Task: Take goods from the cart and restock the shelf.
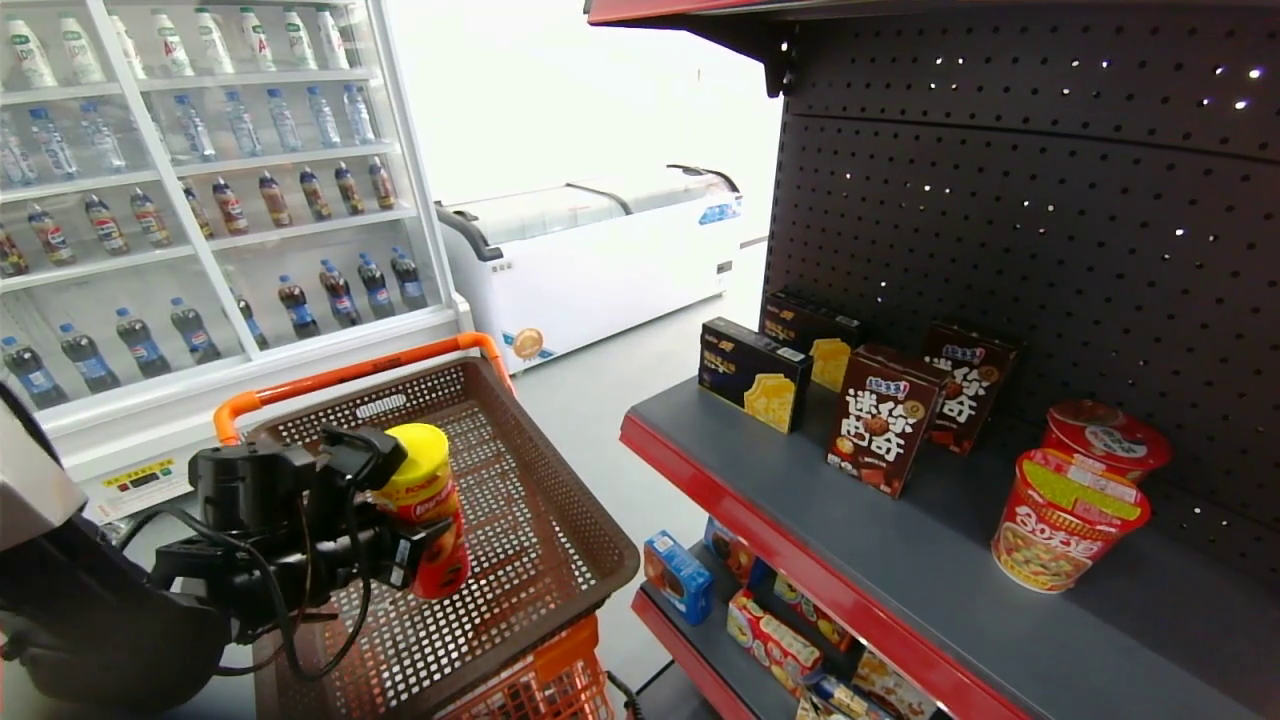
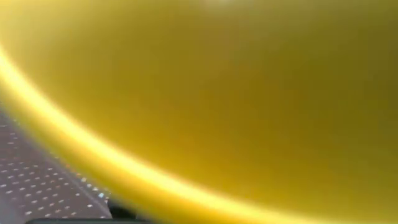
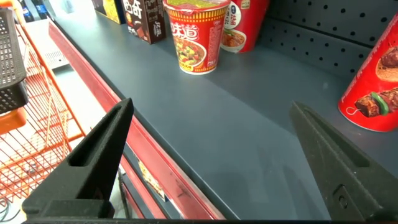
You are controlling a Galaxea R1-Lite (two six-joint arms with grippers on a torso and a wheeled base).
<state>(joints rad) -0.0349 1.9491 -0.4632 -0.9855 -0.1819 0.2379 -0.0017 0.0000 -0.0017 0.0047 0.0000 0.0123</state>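
Observation:
A red chip canister with a yellow lid (image 1: 432, 520) hangs upright over the brown cart basket (image 1: 530, 480). My left gripper (image 1: 405, 505) is shut on it from the side. The canister's yellow lid (image 2: 236, 93) sits right against the left wrist camera, with basket mesh (image 2: 37, 186) below it. My right gripper (image 3: 211, 109) is open and holds nothing, low over the front of the grey shelf board (image 3: 249, 143). The same shelf board (image 1: 770, 490) stands to the right of the cart.
On the shelf stand dark snack boxes (image 1: 880, 420), (image 1: 755, 372) and red cup noodles (image 1: 1065, 520), (image 3: 196, 34). A red canister (image 3: 373, 87) stands by the pegboard back. The shelf has a red front edge (image 1: 800, 570). Lower shelves hold packets (image 1: 680, 575). A drinks fridge (image 1: 200, 200) stands behind the cart.

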